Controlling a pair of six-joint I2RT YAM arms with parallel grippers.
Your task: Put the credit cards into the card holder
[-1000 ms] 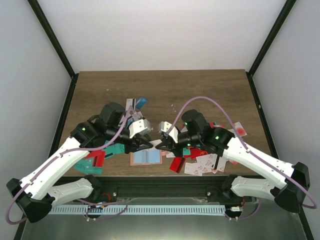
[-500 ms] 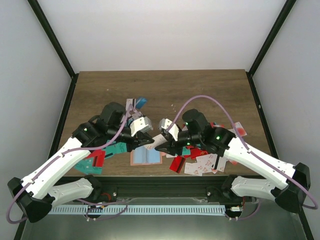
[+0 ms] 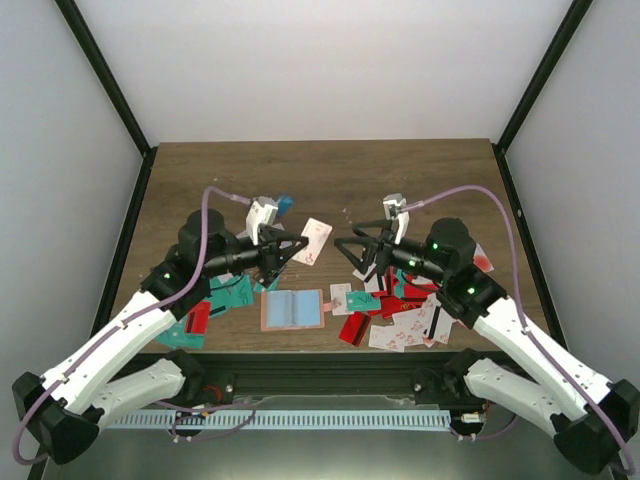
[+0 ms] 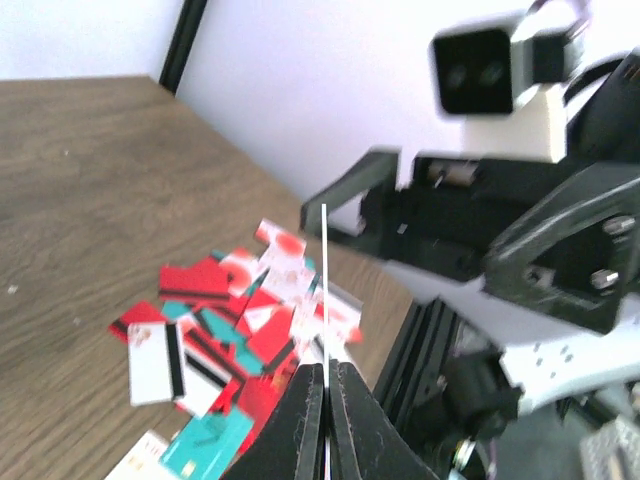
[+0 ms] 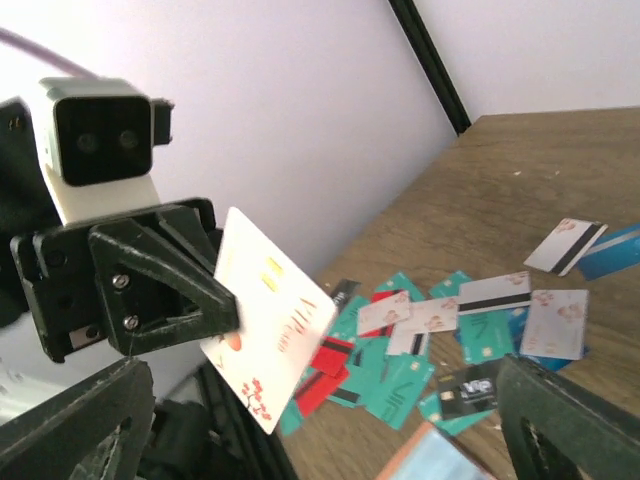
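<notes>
In the last second the hand-off finished: the right gripper (image 3: 349,254), pinched shut before, now stands wide and empty, while the left gripper (image 3: 298,244) has clamped on the thin white plastic credit card with red marks (image 3: 314,240). Both arms have risen from the open salmon-pink folding card holder (image 3: 292,310), which lies flat on the brown wooden table (image 3: 200,180) at six o'clock of the held card. So the right gripper likely takes it back next; loose teal, red and white cards (image 3: 400,318) wait at three o'clock of the holder.
</notes>
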